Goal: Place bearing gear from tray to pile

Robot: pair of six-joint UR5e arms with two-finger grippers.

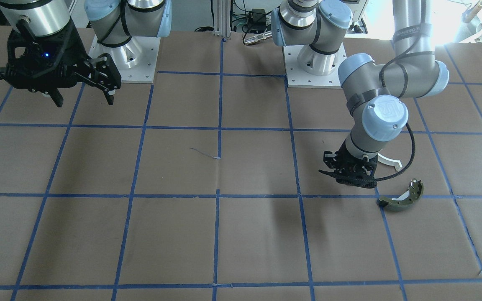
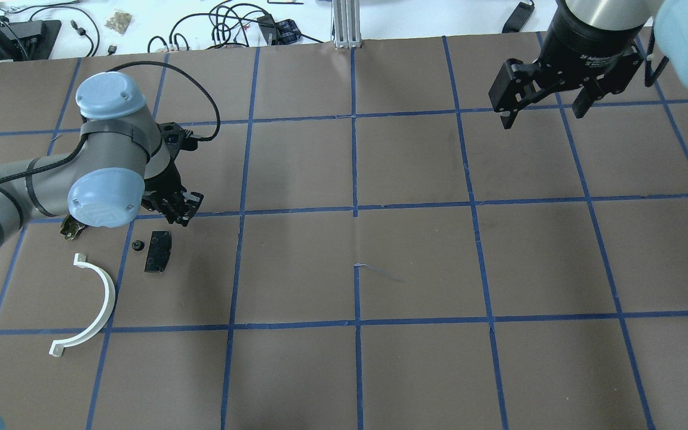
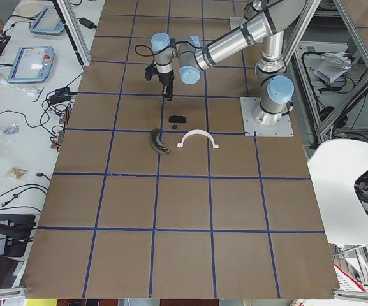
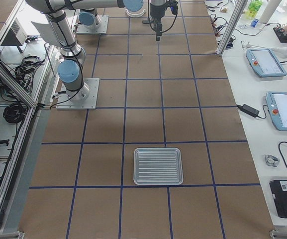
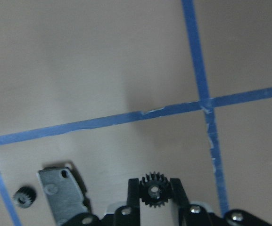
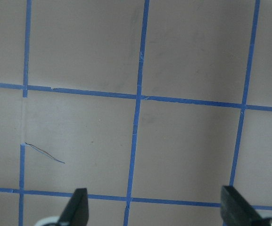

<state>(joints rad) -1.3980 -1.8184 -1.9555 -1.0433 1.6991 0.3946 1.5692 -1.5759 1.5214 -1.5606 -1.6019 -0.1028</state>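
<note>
Bearing gear sits pinched in left claw — claw body cut off below.

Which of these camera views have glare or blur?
Exterior front-facing: bright backlight at top right washes out the left arm. Right wrist-mounted: the right gripper shows blurred fingers. Left wrist-mounted: the held bearing gear is reasonably sharp.

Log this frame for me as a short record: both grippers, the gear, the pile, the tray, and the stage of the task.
left gripper: shut on bearing gear, close to the black plate
right gripper: open, holding nothing, far from the pile
pile: black plate, small loose gear, white half-ring, olive shoe
tray: at the robot's right end of the table, away from both grippers
stage: gear held at the pile, not yet released
</note>
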